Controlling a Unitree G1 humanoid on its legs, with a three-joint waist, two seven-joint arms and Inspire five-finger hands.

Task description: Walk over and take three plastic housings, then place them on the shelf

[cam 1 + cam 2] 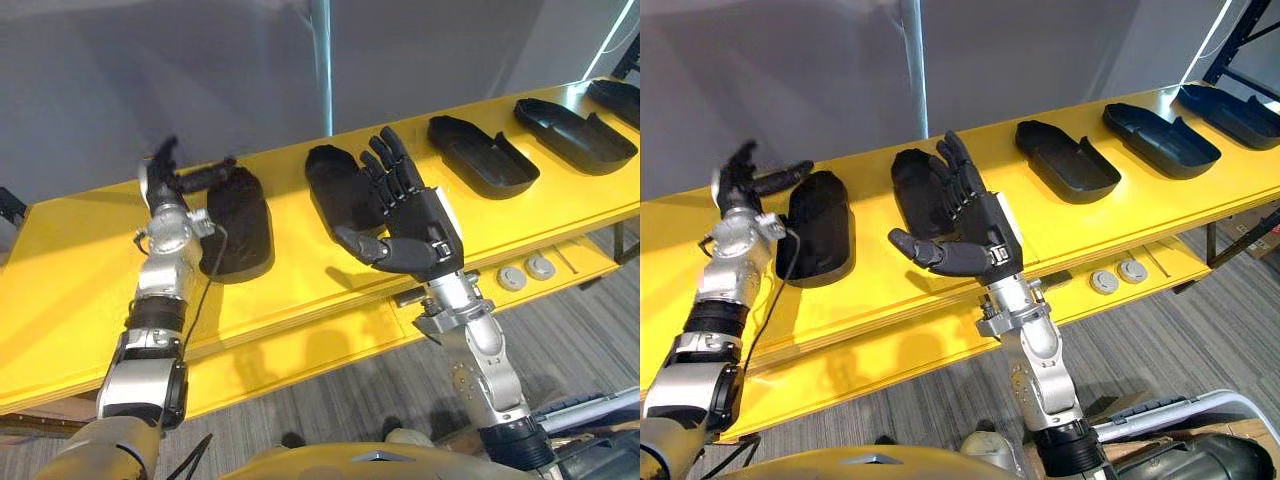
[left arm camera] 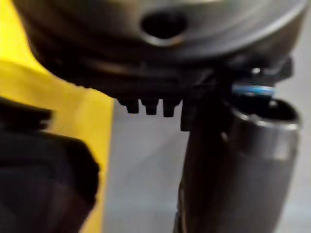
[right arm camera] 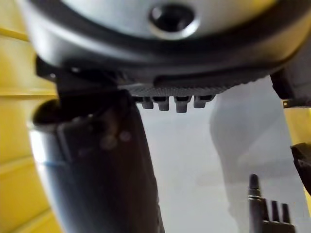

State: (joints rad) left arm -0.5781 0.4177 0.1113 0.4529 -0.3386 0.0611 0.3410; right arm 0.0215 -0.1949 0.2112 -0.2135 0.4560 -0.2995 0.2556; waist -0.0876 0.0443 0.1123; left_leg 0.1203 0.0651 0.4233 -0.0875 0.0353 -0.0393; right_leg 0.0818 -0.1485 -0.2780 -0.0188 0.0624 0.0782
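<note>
Desk: Whereabouts of the plastic housings?

Floor: Lined up along the yellow shelf (image 1: 80, 270), all five black. From left to right: the leftmost housing (image 1: 240, 225), the second housing (image 1: 332, 190), the third housing (image 1: 480, 155), the fourth housing (image 1: 575, 130), and the fifth housing (image 1: 620, 100) at the far right end. None lifted yet.

Desk: And the hands?

Floor: Both empty. Pictured over the far end of the leftmost housing, the left hand (image 1: 172, 180), spread wide with thumb stretched rightward; cannot tell whether touching. Raised at the near edge in front of the second housing, the right hand (image 1: 415, 235), straight-fingered and fanned wide, palm turned left.

Desk: Anything else in shot?

Floor: Two grey discs (image 1: 525, 272) on the lower ledge, near right.

Desk: Handling?

Floor: Judged light and stiff, being thin moulded shells. Probably smooth and slippery on the curved outside, and likely to skate along the shelf if nudged rather than gripped. Best taken across the narrow width, thumb against one side wall and fingers against the other, or hooked over the rim. Possibly stackable for carrying three; not certain from here.
</note>
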